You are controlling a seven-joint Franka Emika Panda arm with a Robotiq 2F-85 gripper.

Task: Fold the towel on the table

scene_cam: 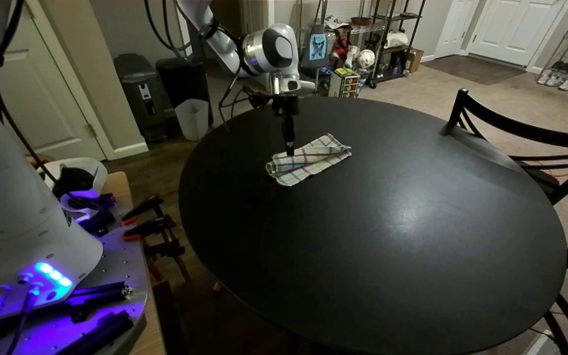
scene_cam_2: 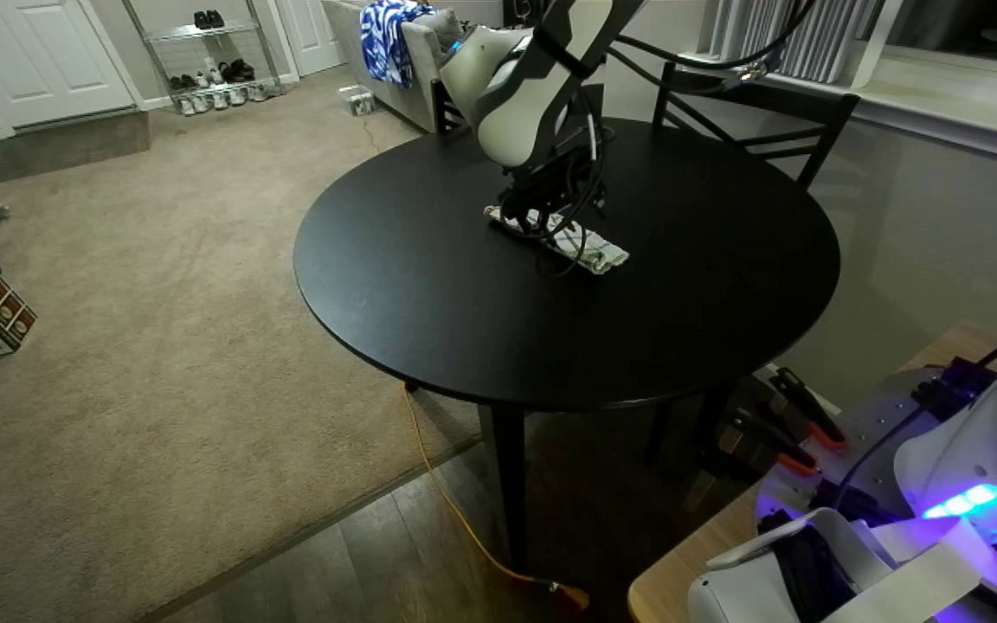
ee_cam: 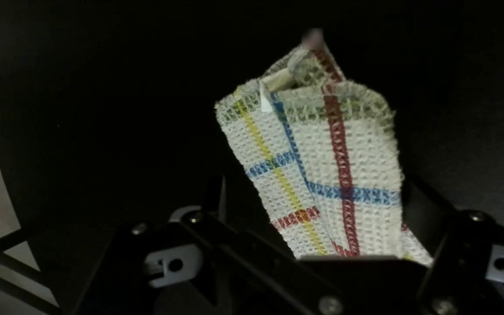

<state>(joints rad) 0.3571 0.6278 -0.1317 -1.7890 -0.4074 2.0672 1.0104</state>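
Round black surface [scene_cam: 387, 236]: tool [scene_cam: 290, 149] spread, towel [scene_cam: 309, 158] loosely folded.
In an exterior view, left to right: a pale bin [scene_cam: 193, 119] stands beside the surface; the tool points down at the towel, which lies on the surface, inside its edge; a dark chair [scene_cam: 535, 131] stands at right. In the wrist view, one finger [ee_cam: 213, 197] stands apart from the cloth; a lower layer [ee_cam: 258, 146] shows; an upper flap [ee_cam: 368, 153] overlaps it askew; the opposing finger [ee_cam: 429, 214] stands close to the flap. Contact cannot be confirmed. For the apparent grasp, square the fingers to the flap's free edge, descend until the tips just meet the surface, pinch the intended layer only, lift slightly, carry it in line with the layer below, and release low.
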